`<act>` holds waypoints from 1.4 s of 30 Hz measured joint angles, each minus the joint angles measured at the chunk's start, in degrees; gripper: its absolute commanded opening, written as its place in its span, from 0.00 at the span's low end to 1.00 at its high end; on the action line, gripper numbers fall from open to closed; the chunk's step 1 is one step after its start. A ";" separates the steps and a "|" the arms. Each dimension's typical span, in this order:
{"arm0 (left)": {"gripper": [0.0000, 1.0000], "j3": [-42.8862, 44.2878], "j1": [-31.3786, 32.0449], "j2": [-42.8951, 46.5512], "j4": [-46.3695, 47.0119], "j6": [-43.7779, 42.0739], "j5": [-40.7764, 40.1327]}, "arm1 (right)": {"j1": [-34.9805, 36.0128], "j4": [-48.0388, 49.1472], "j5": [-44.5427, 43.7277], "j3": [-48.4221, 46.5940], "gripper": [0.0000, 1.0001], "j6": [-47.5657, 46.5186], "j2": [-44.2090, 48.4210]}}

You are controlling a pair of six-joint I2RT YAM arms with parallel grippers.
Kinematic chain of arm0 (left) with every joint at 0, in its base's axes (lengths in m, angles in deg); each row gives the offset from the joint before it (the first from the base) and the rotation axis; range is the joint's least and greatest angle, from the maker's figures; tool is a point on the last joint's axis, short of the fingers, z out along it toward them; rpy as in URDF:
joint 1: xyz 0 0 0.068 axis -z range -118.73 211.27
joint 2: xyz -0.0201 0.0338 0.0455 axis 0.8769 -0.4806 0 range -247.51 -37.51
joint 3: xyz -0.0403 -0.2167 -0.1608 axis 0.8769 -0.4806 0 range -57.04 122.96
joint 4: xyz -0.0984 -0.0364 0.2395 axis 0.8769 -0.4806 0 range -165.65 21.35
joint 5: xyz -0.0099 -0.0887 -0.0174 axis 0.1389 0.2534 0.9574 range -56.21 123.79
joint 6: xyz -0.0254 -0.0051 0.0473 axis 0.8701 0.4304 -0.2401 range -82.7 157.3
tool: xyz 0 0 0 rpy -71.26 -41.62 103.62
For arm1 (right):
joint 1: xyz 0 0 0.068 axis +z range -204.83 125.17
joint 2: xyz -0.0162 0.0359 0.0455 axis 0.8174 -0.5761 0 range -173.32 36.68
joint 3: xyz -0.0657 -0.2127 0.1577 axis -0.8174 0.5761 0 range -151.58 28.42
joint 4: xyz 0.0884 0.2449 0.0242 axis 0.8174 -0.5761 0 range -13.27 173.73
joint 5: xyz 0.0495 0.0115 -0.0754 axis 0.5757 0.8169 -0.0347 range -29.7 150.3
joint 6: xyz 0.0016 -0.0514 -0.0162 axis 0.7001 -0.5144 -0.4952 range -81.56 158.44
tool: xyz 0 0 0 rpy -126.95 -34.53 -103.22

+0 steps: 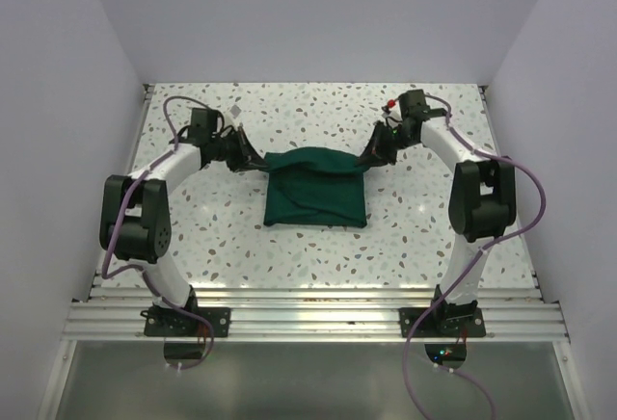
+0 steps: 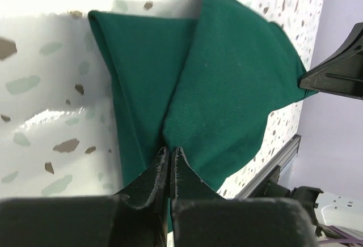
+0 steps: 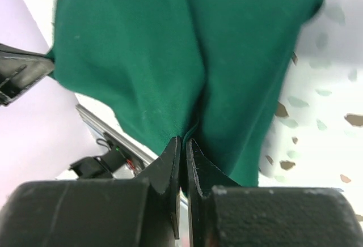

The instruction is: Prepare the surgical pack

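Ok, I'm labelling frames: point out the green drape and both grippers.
green drape (image 1: pixel 315 196): top view, cloth's middle.
left gripper (image 2: pixel 170 152): left wrist view, between jaws.
right gripper (image 3: pixel 182 142): right wrist view, between jaws.

text: none legible | views: all three | arm bases (image 1: pixel 188 324): possibly marked, too small to tell

surgical pack (image 1: pixel 315 189): dark green, plain
table (image 1: pixel 289 121): white, grey and brown flecks
cables (image 1: pixel 166 115): purple
left gripper (image 2: pixel 170 153), right gripper (image 3: pixel 182 142): black
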 measured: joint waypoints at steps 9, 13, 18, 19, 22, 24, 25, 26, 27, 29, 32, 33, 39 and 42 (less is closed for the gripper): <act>0.00 -7.54 0.85 0.59 -0.33 -2.01 0.24 | 1.22 0.28 -1.07 9.55 0.05 -2.51 0.02; 0.02 -9.03 1.11 0.59 -0.22 -3.02 0.81 | 1.46 -0.33 -1.46 9.64 0.19 -3.72 0.02; 0.11 -9.40 1.14 0.59 -0.22 -4.28 1.57 | 1.66 -3.26 -3.69 5.84 0.50 -6.01 0.02; 0.11 -9.40 1.16 0.59 -0.24 -4.57 1.60 | 1.68 -3.34 -4.52 4.63 0.53 -6.47 0.02; 0.13 -9.40 1.16 0.59 -0.44 -5.49 1.64 | 1.84 -3.21 -6.40 0.55 0.63 -7.74 0.00; 0.14 -9.40 1.16 0.59 -0.63 -6.05 1.73 | 1.88 -3.30 -7.13 -3.30 0.66 -8.13 -0.57; 0.14 -9.40 1.16 0.59 -0.74 -6.32 1.75 | 1.92 -3.65 -7.23 -5.88 0.66 -8.31 -1.38; 0.14 -9.40 1.16 0.57 -0.81 -6.51 1.79 | 2.01 -3.48 -7.23 -8.46 0.67 -8.57 -2.49; 0.14 -9.40 1.16 0.55 -0.92 -6.82 1.84 | 2.19 -3.39 -7.23 -10.91 0.67 -8.76 -3.74; 0.15 -9.40 1.16 0.48 -1.01 -7.30 2.03 | 2.64 -3.48 -7.06 -14.97 0.67 -9.18 -6.73; 0.15 -9.40 1.16 0.39 -1.05 -7.91 2.32 | 3.82 -4.72 -6.64 -21.62 0.67 -9.79 -13.90; 0.15 -9.40 1.16 0.39 -1.07 -8.07 2.38 | 4.42 -4.85 -6.54 -22.49 0.67 -9.92 -15.52; 0.15 -9.40 1.16 0.31 -1.07 -9.01 3.17 | 7.91 -9.01 -5.66 -25.31 0.67 -11.08 -23.19; 0.16 -9.40 1.16 0.15 -1.29 -9.22 3.69 | 9.20 -9.29 -4.55 -25.31 0.66 -11.19 -23.78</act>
